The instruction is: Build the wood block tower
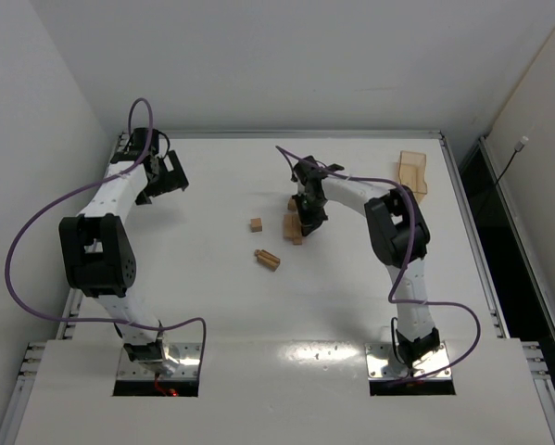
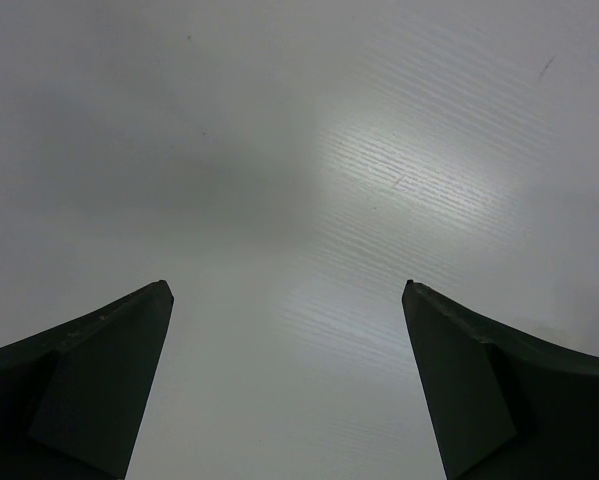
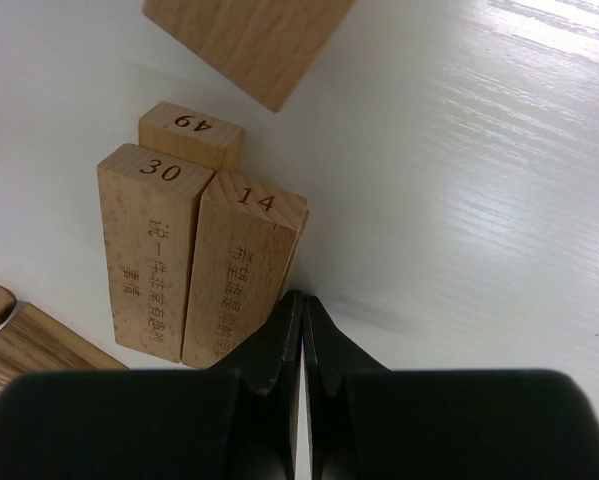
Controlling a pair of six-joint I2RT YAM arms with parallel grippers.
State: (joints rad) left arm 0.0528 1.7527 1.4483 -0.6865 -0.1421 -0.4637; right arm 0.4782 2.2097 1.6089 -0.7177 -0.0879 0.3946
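The wood block tower (image 1: pixel 294 229) is a small cluster of light-tan bars near the table's middle. In the right wrist view, bars numbered 30 (image 3: pixel 149 255) and 14 (image 3: pixel 234 275) lie side by side, with bar 49 (image 3: pixel 191 130) just behind them. My right gripper (image 3: pixel 302 298) is shut with nothing in it, its tips against the right side of bar 14. In the overhead view my right gripper (image 1: pixel 305 219) hangs right at the cluster. My left gripper (image 1: pixel 170 176) is open and empty at the far left, over bare table (image 2: pixel 287 287).
A loose cube (image 1: pixel 256 223) and a loose bar (image 1: pixel 268 259) lie left of the cluster. Another bar (image 3: pixel 244 40) lies beyond the cluster, and two more pieces (image 3: pixel 34 345) sit at the lower left. A shallow wooden tray (image 1: pixel 412 171) rests at the far right.
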